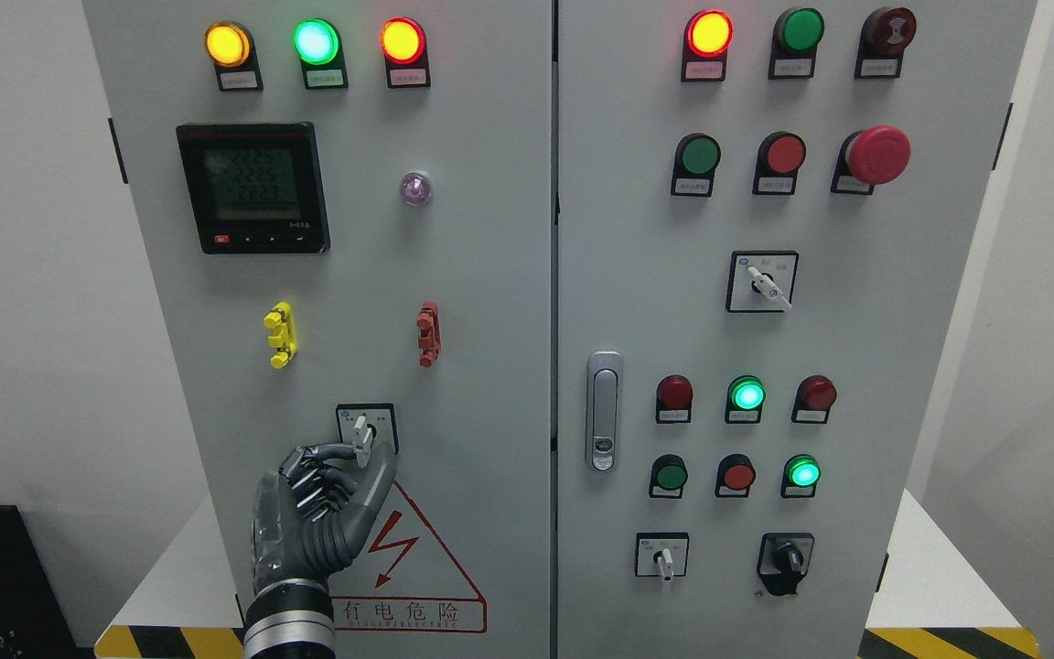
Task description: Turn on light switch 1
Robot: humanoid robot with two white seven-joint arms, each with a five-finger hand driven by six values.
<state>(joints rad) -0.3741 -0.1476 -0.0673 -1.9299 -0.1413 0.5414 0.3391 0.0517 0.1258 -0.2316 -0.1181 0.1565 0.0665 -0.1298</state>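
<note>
The left hand (321, 499) is raised against the left door of the grey electrical cabinet (481, 275), its arm rising from the bottom edge left of the middle; the right hand is nowhere in view. The target, a small rotary selector switch (364, 432) with a white lever on a black-framed plate, sits low on that door, below the yellow clip (280, 334) and red clip (429, 334) and just above the red warning triangle (399, 558); the fingers are curled, with the thumb (371, 485) up along the lever's right side and an upper finger (330, 451) reaching in from the left, so the lever appears pinched between them, though how firm the contact is cannot be told. The step in hand is judged to be the twist itself; it would go best as a rotation about the switch's own axis, wrist turning rather than arm sliding, with pressure kept light so the tips do not slip off the short lever. Room is generous; the panel around the switch is bare apart from the warning triangle below it, the door seam (554, 366) lies well to the right, and the door handle (603, 412) beyond it is clear of the hand's swing.
</note>
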